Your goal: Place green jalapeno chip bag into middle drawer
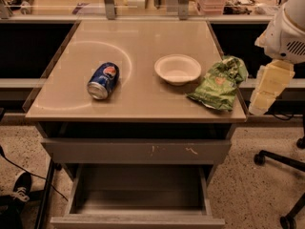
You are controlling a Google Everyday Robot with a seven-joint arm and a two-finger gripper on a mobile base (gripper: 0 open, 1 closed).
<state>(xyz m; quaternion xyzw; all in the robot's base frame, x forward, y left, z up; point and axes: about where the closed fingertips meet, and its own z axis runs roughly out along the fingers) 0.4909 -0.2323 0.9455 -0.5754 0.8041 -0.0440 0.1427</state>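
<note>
The green jalapeno chip bag (218,84) lies crumpled on the tabletop's right edge, just right of the white bowl (177,69). The middle drawer (138,194) is pulled open below the tabletop, and its grey floor is bare. My gripper (261,101) hangs on the white arm (286,32) off the table's right side. It points down, a little right of the bag and apart from it, with nothing visibly in it.
A blue soda can (103,80) lies on its side at the tabletop's left. A closed grey drawer front with pale scratches (138,151) sits above the open drawer. Office chair legs (281,161) stand on the floor at right. A shoe and a cable (19,185) are at lower left.
</note>
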